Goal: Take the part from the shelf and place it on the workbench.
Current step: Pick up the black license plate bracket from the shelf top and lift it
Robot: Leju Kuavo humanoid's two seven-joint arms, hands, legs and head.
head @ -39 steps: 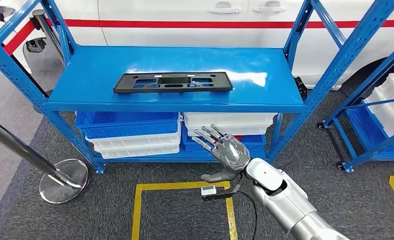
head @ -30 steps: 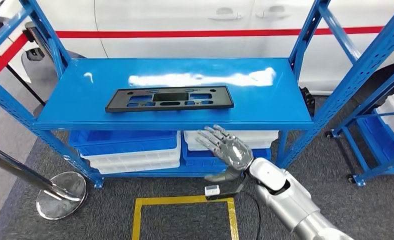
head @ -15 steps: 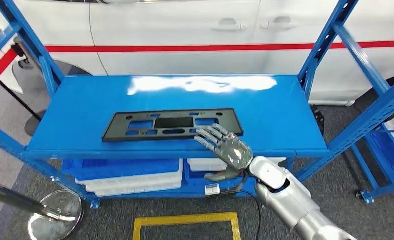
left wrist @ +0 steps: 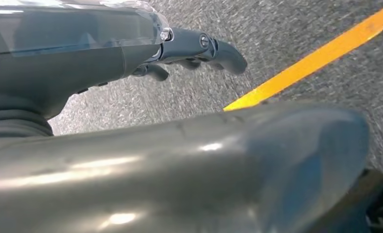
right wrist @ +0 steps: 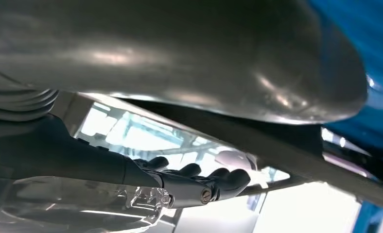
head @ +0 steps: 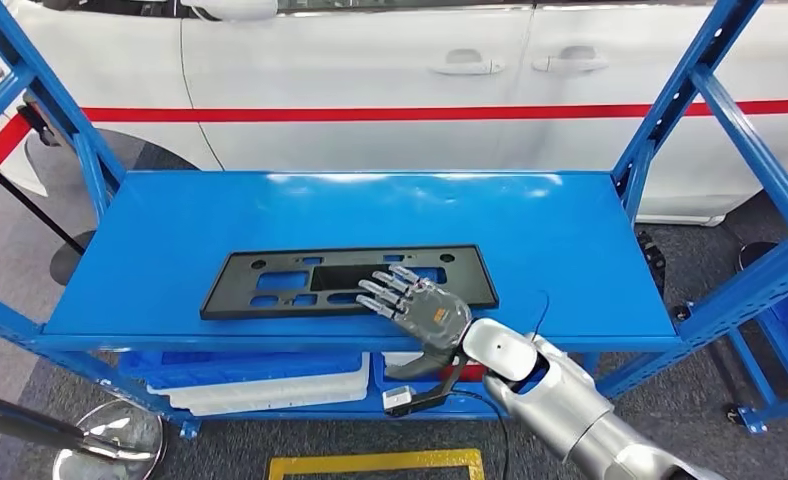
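Blue steel racking [head: 660, 110] with slanted uprights left and right; top deck [head: 570, 240] glossy, picking up soft overhead glare along the far edge. Lower level holds stacked blue and white plastic bins [head: 260, 375]. White car [head: 370, 80] parked directly behind the rack, red barrier belt stretched in front of it, two door handles visible. Floor is dark grey carpet [head: 710, 440] with yellow tape lines [head: 375, 464]. Chrome stanchion base [head: 110, 445] at lower left, its pole angling out of frame. Second blue rack's foot [head: 770, 390] at the right edge.
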